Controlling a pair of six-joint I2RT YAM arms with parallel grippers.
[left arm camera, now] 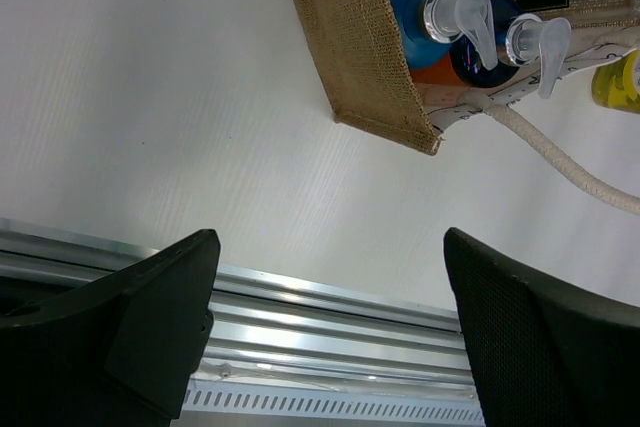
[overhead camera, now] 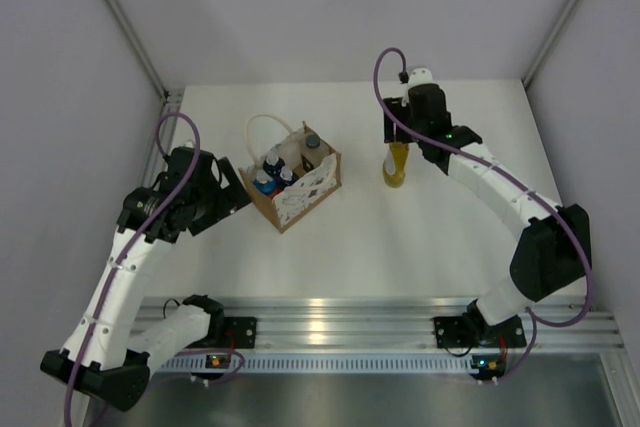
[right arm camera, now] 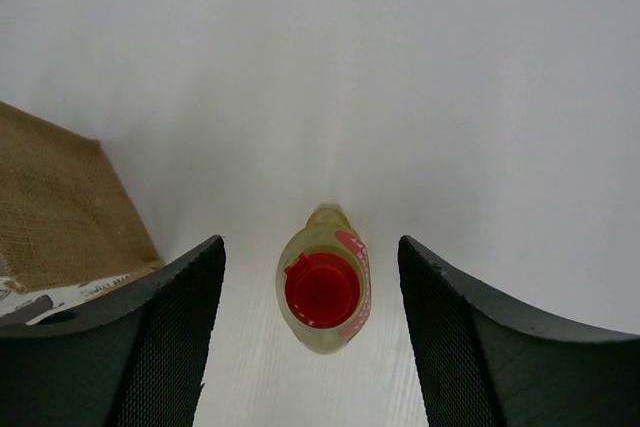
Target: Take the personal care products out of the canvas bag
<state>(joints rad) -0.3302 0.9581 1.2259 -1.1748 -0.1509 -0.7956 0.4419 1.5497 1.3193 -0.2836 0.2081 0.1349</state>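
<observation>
The right gripper [right arm camera: 311, 252] hangs wide open over the yellow bottle [right arm camera: 322, 292], which stands upright and untouched between its jaws. The canvas bag [overhead camera: 305, 197], holding four bottles [overhead camera: 277, 172], lies at its 8 o'clock. The left gripper [left arm camera: 330, 242], also wide open, sits nearer, at the bag's 9 o'clock.

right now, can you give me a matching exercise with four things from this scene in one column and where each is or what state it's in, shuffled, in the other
Things:
1. yellow bottle
2. blue-topped bottles
3. left gripper
4. right gripper

Place or state:
A. inside the canvas bag
B. open, over the yellow bottle, fingers not touching it
C. standing on the table, outside the bag
D. open, beside the bag, nothing between its fingers

Pairs: 1-C, 2-A, 3-D, 4-B
</observation>
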